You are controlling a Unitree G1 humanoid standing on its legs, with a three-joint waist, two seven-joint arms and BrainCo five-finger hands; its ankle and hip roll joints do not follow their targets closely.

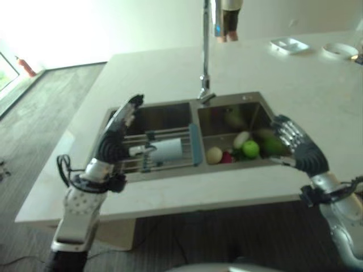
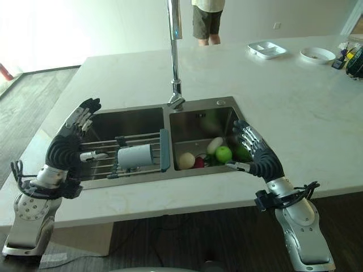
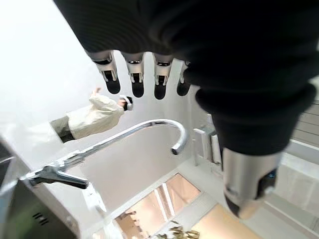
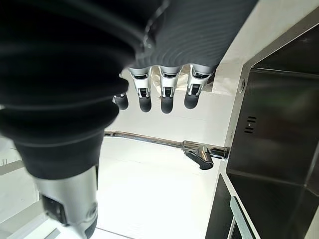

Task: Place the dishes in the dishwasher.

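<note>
A: Status? Left hand [image 2: 71, 141] and right hand [image 2: 255, 153] both released, empty.
B: Cup [image 2: 135, 156] lies on the rack [image 2: 105, 154] just beside left hand. Lower there; wrap cup squarely.

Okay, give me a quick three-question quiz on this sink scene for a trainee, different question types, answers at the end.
1. True or false: the left hand holds the white cup.
2. Which basin holds the green apple: A, the one under the wire rack; B, the one nearer the right hand?
3. Fill in: the faucet rises behind the ___ between the basins.

Key: 1 false, both hands are open and empty. 2 B. 3 divider.
</note>
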